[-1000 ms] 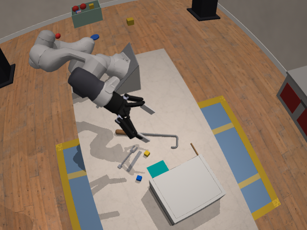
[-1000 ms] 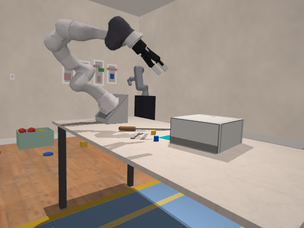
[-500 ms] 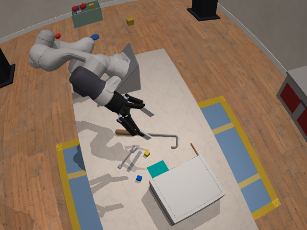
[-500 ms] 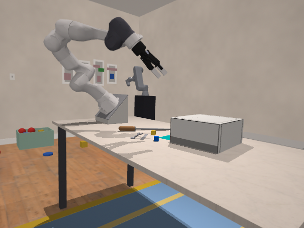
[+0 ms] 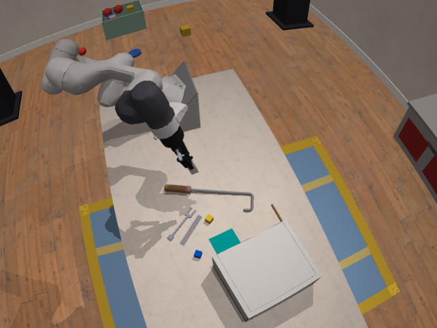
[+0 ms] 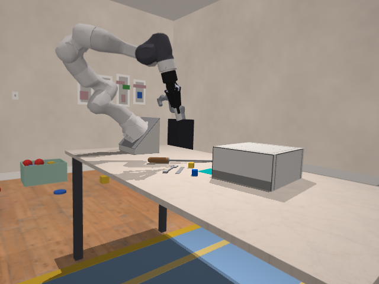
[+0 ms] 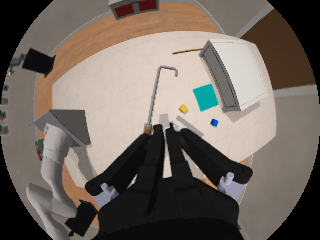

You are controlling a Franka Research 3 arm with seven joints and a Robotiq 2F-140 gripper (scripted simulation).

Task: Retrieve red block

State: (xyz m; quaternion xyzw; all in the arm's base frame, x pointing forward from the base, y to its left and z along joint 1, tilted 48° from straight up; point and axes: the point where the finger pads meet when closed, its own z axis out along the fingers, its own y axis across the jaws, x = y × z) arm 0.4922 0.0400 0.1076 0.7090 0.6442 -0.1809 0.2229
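The white cabinet [image 5: 266, 268] stands on the table, also in the exterior view [image 6: 257, 165] and the wrist view [image 7: 236, 74]. The red block is hidden from every view. The teal square [image 5: 224, 240] lies by the cabinet's near-left corner and wholly clear of it; it also shows in the other views [image 6: 205, 171] [image 7: 207, 96]. A hook tool with a brown wooden handle [image 5: 212, 193] lies on the table between me and the cabinet. My gripper [image 5: 191, 167] [image 6: 180, 114] [image 7: 164, 120] is shut and empty, high above the table, over the space beside the tool's handle.
A yellow cube [image 5: 209, 218], a blue cube [image 5: 198, 253], a small grey fork-like tool [image 5: 181, 224] and a flat grey bar [image 5: 190, 229] lie near the teal square. A thin wooden stick [image 5: 276, 212] lies behind the cabinet. My grey base wedge [image 5: 186, 97] stands at the table's far end.
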